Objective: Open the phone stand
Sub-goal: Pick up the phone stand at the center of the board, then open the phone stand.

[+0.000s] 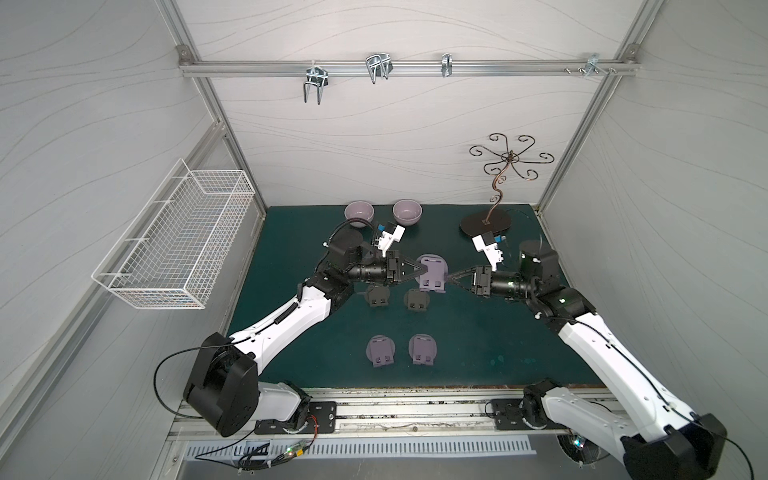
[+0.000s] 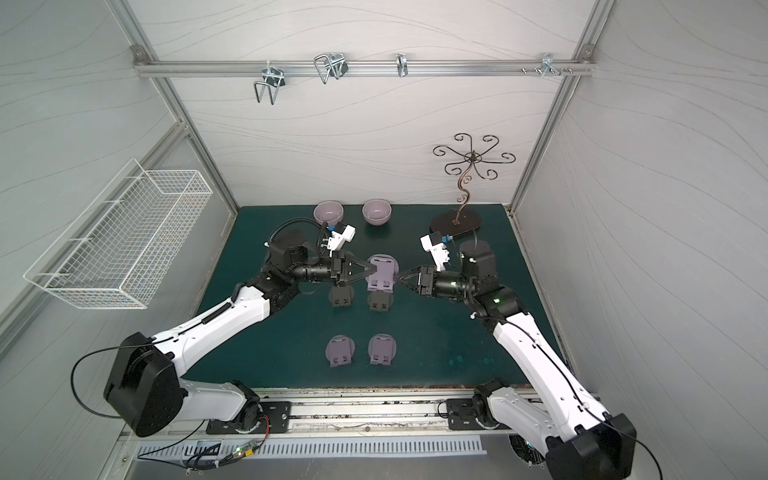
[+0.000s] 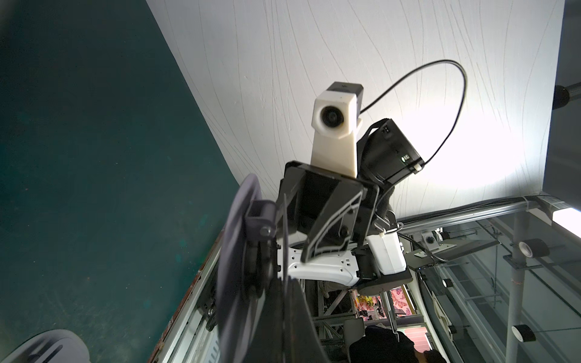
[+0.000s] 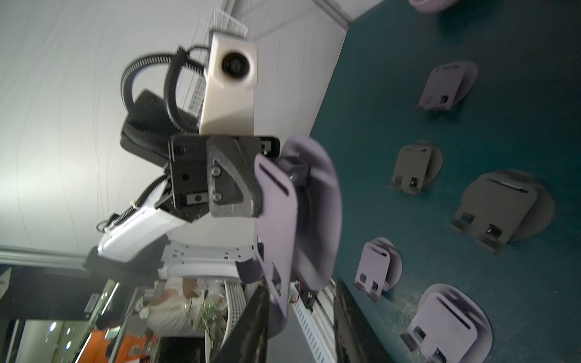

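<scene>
The phone stand (image 1: 432, 272) at the centre of both top views is pale lilac, as are two folded stands (image 1: 380, 350) at lower centre and the two bowls (image 1: 359, 212) above. Two other stands (image 1: 378, 296) just below the centre are dark grey. The mat (image 1: 498, 324) is deep teal with faint pale scuffs. The wire basket (image 1: 174, 241) at the left is a white square grid. The jewellery tree (image 1: 478, 224) at the upper right is dark bronze. The walls (image 1: 374, 137) are off-white, crossed by thin grey wavy lines. Both arms (image 1: 291, 316) are white with black joints, and the left gripper (image 1: 424, 271) and right gripper (image 1: 451, 276) are black
</scene>
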{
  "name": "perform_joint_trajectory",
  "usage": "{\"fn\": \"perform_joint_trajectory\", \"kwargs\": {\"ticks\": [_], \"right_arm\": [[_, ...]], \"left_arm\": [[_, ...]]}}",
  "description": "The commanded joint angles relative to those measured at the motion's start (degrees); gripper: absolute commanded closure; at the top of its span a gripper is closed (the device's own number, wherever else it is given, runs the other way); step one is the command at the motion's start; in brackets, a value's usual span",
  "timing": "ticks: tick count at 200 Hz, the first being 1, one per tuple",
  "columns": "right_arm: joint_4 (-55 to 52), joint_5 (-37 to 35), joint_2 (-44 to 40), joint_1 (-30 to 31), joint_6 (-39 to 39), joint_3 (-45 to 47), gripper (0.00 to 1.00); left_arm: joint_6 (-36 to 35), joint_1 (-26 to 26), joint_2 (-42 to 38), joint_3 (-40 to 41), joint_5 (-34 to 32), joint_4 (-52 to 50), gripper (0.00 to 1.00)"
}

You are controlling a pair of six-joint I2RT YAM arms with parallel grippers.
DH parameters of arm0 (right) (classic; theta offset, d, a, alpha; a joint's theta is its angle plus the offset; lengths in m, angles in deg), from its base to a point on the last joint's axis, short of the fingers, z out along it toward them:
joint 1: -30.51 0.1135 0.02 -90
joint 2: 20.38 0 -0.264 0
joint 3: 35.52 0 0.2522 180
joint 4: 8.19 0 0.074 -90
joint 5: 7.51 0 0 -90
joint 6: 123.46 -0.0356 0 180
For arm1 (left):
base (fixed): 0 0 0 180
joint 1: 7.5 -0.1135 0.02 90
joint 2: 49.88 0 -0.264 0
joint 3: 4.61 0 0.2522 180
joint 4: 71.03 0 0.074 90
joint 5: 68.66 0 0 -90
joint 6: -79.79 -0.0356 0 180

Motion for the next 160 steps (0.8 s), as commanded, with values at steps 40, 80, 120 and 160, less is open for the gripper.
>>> {"fn": "perform_joint_trajectory", "kwargs": {"ticks": [40, 80, 120, 160], "right_arm": [[2.3, 6.4, -0.6, -4.2, -1.4, 1.7, 0.62], [3.7, 3.0, 0.6, 3.3, -0.6, 1.2, 0.55], [4.1, 1.8, 2.5, 5.1, -0.2, 2.1, 0.58], [4.7, 1.5, 2.5, 4.5, -0.8, 2.8, 0.58]], "left_arm": [[-0.3, 0.5, -2.1, -1.2, 0.4, 2.0, 1.0], [-0.2, 1.1, -1.8, -1.7, 0.1, 1.9, 1.0], [-0.7, 1.4, -2.1, -2.4, 0.2, 1.0, 1.0], [-1.6, 1.5, -2.7, -2.6, 0.1, -0.6, 1.0]]}}
